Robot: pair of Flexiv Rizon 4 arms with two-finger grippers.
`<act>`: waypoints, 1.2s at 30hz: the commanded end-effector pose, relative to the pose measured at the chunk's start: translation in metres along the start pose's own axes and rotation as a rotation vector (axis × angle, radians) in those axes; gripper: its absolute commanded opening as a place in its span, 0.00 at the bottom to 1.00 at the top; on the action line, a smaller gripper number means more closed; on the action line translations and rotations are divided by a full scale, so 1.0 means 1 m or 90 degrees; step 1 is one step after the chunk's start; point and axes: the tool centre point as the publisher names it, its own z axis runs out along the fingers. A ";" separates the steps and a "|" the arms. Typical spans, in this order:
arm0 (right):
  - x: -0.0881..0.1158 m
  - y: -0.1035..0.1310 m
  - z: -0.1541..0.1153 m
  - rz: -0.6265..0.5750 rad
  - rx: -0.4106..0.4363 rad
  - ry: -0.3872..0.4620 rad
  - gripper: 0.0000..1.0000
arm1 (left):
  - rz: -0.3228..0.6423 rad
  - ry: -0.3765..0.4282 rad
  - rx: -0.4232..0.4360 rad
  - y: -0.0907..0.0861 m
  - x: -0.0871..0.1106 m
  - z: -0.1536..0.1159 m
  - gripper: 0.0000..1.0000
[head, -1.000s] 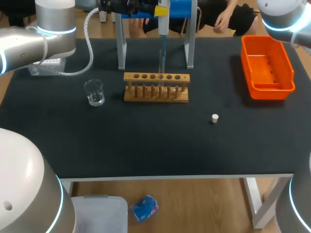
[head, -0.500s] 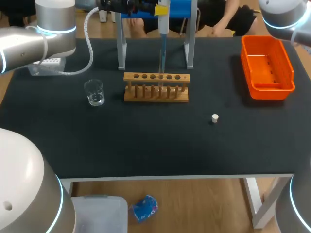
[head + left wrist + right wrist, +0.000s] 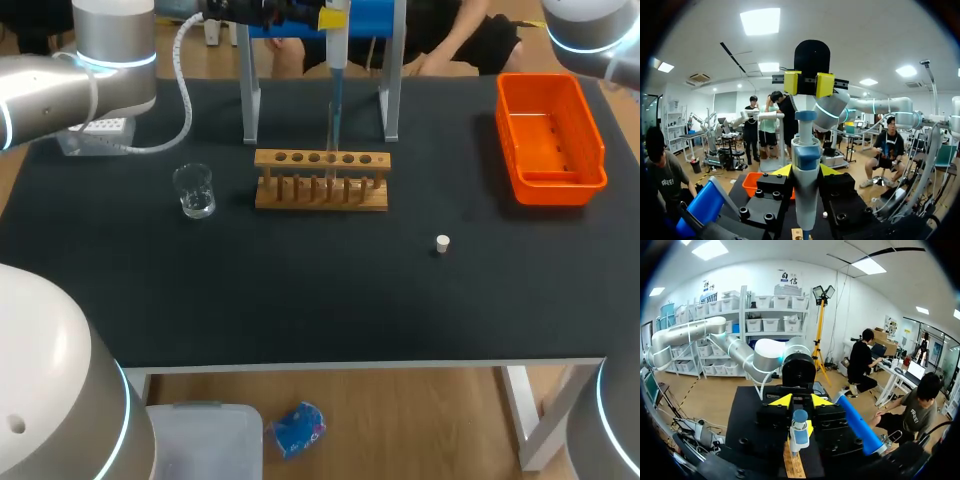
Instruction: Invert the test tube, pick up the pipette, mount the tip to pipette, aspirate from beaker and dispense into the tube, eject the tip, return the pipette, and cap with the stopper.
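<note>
left tool (image 3: 805, 171) clamping pipette (image 3: 337, 45) above rack (image 3: 321, 180), right tool (image 3: 808, 84) parted, empty, bin (image 3: 553, 184) at table (image 3: 300, 300) edge

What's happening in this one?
The left gripper is shut on the pipette, holding it upright by the blue stand, its lower end pointing down over the wooden tube rack. The right gripper faces it from past the pipette, open and empty. The beaker, the white stopper and the orange bin sit untouched on the table.
</note>
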 end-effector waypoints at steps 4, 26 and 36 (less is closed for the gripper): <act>0.002 -0.001 -0.024 -0.010 -0.014 -0.006 1.00 | 0.000 0.000 -0.001 -0.001 0.000 0.000 0.00; 0.026 -0.118 -0.075 -0.010 -0.013 0.026 1.00 | 0.000 0.000 -0.001 -0.001 0.000 0.000 0.00; 0.047 -0.172 -0.050 0.005 -0.006 0.044 1.00 | 0.000 0.000 -0.001 -0.001 0.000 0.000 0.00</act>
